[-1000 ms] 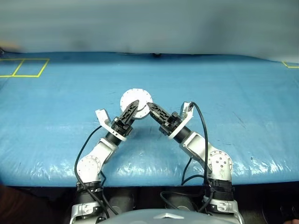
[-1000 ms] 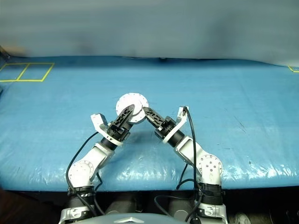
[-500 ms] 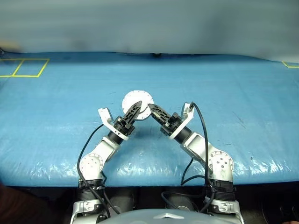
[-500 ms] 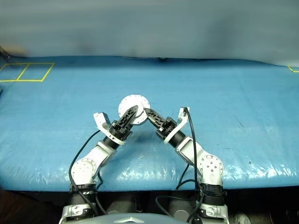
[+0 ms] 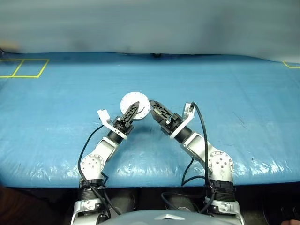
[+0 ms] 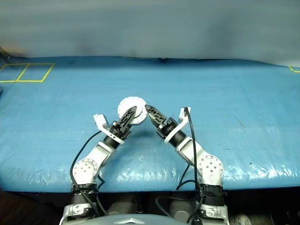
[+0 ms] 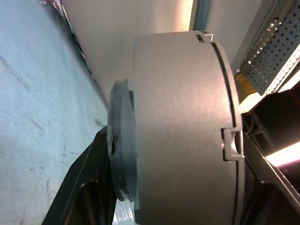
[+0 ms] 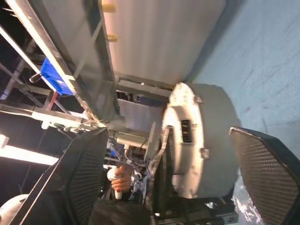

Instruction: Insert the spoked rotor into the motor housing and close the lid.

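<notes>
Near the middle of the worktop (image 5: 56,93), a little toward its near edge, the closed motor assembly is held up off the blue cover between the two hands. A white face with a ring of small screw holes and a raised centre faces the head camera, with the housing (image 7: 183,126) behind it. The rotor cannot be seen; I judge it is already inside.

The left hand (image 5: 132,109) is clamped on the assembly, one black finger across the white face, the other behind. The right hand (image 5: 155,107) stands with its fingers apart, one on each side of the assembly with a gap showing in its wrist view, so it holds nothing.

The step in hand looks like the last of the closing: the lid sits flat on the housing and the right hand is letting go. The next move calls for a firm left grip while the right clears away, then setting the assembly down gently.

Against a second ago, the right fingers have spread from a pinch at the white face's rim, the left hand has closed on the disc, and the assembly sits slightly lower.
</notes>
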Available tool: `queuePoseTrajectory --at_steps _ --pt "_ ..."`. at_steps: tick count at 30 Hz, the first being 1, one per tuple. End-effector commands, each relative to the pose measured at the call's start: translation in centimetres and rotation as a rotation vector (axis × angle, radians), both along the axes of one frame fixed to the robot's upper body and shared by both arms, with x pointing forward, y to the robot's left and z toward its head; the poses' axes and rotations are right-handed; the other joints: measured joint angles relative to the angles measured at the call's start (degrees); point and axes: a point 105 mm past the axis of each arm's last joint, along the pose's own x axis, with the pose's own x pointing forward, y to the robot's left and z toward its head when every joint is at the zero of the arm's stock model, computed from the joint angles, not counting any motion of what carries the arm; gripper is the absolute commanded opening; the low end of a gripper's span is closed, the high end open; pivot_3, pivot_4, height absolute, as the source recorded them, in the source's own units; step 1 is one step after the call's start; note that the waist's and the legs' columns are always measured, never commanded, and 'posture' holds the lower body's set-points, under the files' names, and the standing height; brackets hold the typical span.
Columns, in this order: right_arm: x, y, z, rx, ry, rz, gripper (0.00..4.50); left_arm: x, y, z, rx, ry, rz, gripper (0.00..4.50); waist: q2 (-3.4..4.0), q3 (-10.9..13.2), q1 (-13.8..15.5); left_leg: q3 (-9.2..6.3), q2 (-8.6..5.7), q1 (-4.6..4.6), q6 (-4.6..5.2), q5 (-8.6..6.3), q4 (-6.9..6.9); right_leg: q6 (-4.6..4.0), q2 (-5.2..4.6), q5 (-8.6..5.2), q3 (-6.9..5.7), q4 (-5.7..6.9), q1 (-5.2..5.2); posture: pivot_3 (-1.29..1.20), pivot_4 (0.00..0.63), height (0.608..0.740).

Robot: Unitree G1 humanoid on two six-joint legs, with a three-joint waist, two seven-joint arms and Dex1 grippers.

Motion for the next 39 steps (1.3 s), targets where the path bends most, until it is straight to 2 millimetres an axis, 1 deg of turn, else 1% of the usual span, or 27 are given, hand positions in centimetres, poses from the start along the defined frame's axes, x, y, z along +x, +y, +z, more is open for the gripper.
queuePoseTrajectory --at_steps 1,5,7,8,10,12,15,20,23,25,26,29,32,35,39 --pt "0.4 -1.0 1.4 -0.048 -0.093 -0.075 4.13 2.1 1.3 0.6 -0.006 0.009 0.183 2.56 -0.02 0.0 0.1 0.0 0.0 0.0 0.0 0.0 0.0 0.0 0.0 0.0 -0.01 0.0 0.01 0.0 0.15 0.74" --pt "0.4 -1.5 0.8 -0.186 -0.154 -0.097 4.13 4.3 4.0 -0.6 0.051 0.109 0.376 2.56 -0.03 0.0 0.3 0.0 -0.02 -0.06 0.0 0.0 0.1 0.07 0.0 0.05 -0.03 -0.03 0.0 0.0 0.15 0.74" --pt "0.2 -1.7 0.5 -0.244 -0.177 -0.106 4.13 5.4 5.3 -0.7 0.064 0.136 0.46 2.56 -0.07 0.0 0.5 0.0 -0.04 -0.09 0.01 -0.01 0.19 0.11 -0.01 0.07 -0.04 -0.03 0.03 0.0 0.15 0.74" --pt "0.1 -1.8 0.4 -0.263 -0.184 -0.11 4.13 5.7 5.7 -0.6 0.064 0.141 0.48 2.56 -0.07 0.0 0.4 0.0 -0.04 -0.13 0.02 -0.02 0.24 0.12 -0.01 0.08 -0.06 -0.03 0.02 0.0 0.15 0.74" --pt "0.1 -2.0 0.2 -0.287 -0.194 -0.116 4.13 6.3 6.0 -0.5 0.081 0.146 0.492 2.56 -0.07 0.0 0.4 0.02 -0.04 -0.16 -0.01 -0.01 0.28 0.14 -0.02 0.09 -0.04 -0.02 0.02 0.0 0.15 0.74" --pt "0.0 -2.1 0.0 -0.304 -0.202 -0.118 4.13 7.1 5.9 -0.4 0.111 0.147 0.482 2.56 -0.11 0.0 0.5 0.02 -0.06 -0.19 -0.04 0.0 0.35 0.18 -0.02 0.12 -0.05 -0.02 0.02 0.0 0.15 0.74" --pt "0.0 -2.1 -0.2 -0.315 -0.202 -0.117 4.13 8.0 5.6 -0.2 0.107 0.152 0.465 2.56 -0.13 0.0 0.6 0.02 -0.08 -0.25 -0.02 -0.01 0.48 0.25 0.0 0.17 -0.06 -0.01 0.02 0.0 0.15 0.74" --pt "0.0 -2.0 -0.4 -0.321 -0.203 -0.12 4.13 9.1 4.8 -0.2 0.118 0.163 0.419 2.56 -0.15 0.1 0.2 0.03 -0.1 -0.33 0.11 -0.09 0.68 0.33 0.04 0.28 -0.05 -0.01 0.02 0.0 0.15 0.74" --pt "0.0 -2.0 -0.5 -0.324 -0.203 -0.12 4.13 9.2 4.7 -0.3 0.127 0.164 0.406 2.56 -0.15 0.1 0.0 0.02 -0.09 -0.33 0.12 -0.1 0.67 0.32 0.04 0.29 -0.04 0.0 0.01 0.0 0.15 0.74" --pt "-0.1 -1.9 -0.7 -0.328 -0.198 -0.119 4.16 9.1 4.7 -0.5 0.164 0.161 0.399 3.22 -0.15 0.1 0.0 0.02 -0.09 -0.33 0.02 -0.04 0.66 0.31 0.04 0.29 -0.03 0.01 0.0 0.0 0.15 0.74" --pt "-0.1 -1.8 -0.8 -0.331 -0.197 -0.118 4.16 9.0 4.9 -0.7 0.19 0.171 0.406 3.41 -0.15 0.1 0.0 0.02 -0.09 -0.33 0.02 -0.04 0.65 0.31 0.04 0.29 -0.03 0.01 0.0 0.0 0.15 0.74" --pt "-0.1 -1.6 -1.0 -0.337 -0.19 -0.113 4.16 8.6 5.8 -1.5 0.22 0.198 0.437 4.4 -0.14 0.0 0.0 0.03 -0.08 -0.27 0.08 -0.08 0.67 0.29 0.04 0.33 -0.01 0.05 0.05 0.0 0.15 0.74" --pt "-0.1 -1.5 -1.1 -0.341 -0.187 -0.11 4.16 8.0 6.6 -1.3 0.229 0.178 0.464 4.46 -0.14 0.0 -0.2 0.05 -0.03 -0.2 0.14 -0.12 0.67 0.24 0.1 0.39 0.01 0.05 0.08 0.0 0.15 0.74" --pt "0.0 -1.6 -1.2 -0.344 -0.181 -0.11 4.16 7.2 8.0 -0.8 0.236 0.154 0.517 4.46 -0.14 0.0 -0.2 0.05 0.02 -0.18 0.11 -0.1 0.67 0.21 0.16 0.41 0.01 0.08 0.07 0.0 0.15 0.74" --pt "0.0 -1.6 -1.4 -0.349 -0.17 -0.105 4.16 6.1 9.2 -0.1 0.29 0.114 0.56 4.46 -0.14 0.0 -0.1 0.05 0.02 -0.18 0.1 -0.1 0.66 0.2 0.15 0.42 0.02 0.08 0.07 0.0 0.15 0.74"
